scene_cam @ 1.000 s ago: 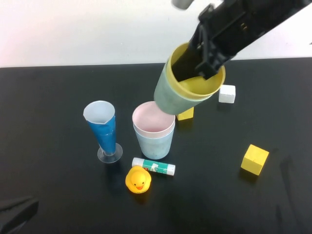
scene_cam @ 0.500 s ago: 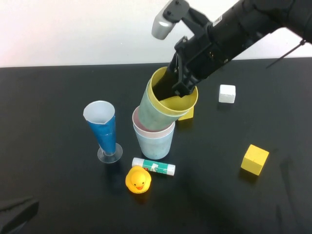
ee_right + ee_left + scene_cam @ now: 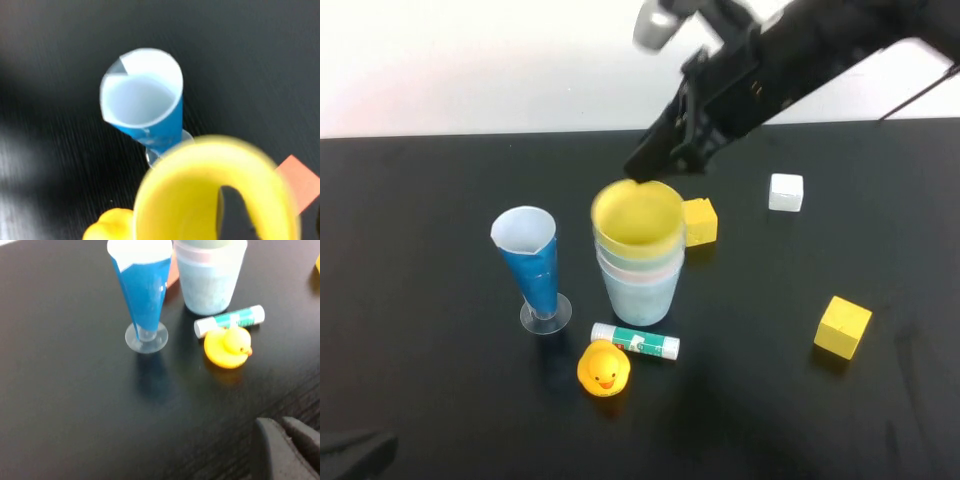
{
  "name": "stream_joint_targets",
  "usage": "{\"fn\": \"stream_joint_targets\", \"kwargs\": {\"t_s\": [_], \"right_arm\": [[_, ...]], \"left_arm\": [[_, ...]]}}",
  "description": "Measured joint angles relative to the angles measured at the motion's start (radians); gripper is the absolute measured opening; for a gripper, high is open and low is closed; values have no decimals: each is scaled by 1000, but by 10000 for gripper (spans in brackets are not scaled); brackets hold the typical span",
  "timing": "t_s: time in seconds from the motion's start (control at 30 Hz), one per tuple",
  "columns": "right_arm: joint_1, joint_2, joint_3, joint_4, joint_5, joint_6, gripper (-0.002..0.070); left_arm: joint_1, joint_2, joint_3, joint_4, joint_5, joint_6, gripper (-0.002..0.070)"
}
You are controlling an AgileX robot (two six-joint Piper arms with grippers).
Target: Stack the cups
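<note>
High: right gripper (image 3: 638, 172) spread, empty, just above stack (image 3: 637, 262) rim; yellow cup (image 3: 636, 218) nested on top. Left wrist: left gripper (image 3: 285, 442) shut, parked well short of stack (image 3: 210, 277). Right wrist: finger (image 3: 235, 210) near yellow rim (image 3: 200, 150); snag on retreat could tip stack.

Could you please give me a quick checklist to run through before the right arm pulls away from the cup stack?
1. Yellow cup nested on top of the stack: ok.
2. Stack upright on the table: ok.
3. Right tool open and off the yellow cup's rim: cannot tell; it sits very close to the rim.
4. Blue cone glass upright beside the stack: ok.
5. Left tool shut, parked at the near left corner: ok.
</note>
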Motion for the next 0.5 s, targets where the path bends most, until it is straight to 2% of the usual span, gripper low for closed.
{"fn": "stream_joint_targets", "kwargs": {"t_s": [0.07, 0.13, 0.2, 0.27, 0.4, 0.5], "right_arm": [[-2, -39, -2, 11, 35, -9, 298], [-2, -93, -2, 50, 88, -56, 229], [-2, -153, 8, 103, 118, -112, 118], [-2, -222, 29, 136, 126, -140, 53], [-2, -386, 147, 161, 130, -158, 15], [-2, -503, 298, 162, 46, -182, 10]], "left_arm": [[0, -10, 0, -1, 39, 0, 1], [0, -39, 0, -1, 88, -15, 1], [0, -86, 0, 2, 123, -34, 1], [0, -156, 0, 24, 136, -57, 2], [0, -304, 16, 105, 124, -134, 2], [0, -396, 58, 142, 112, -194, 1]]}}
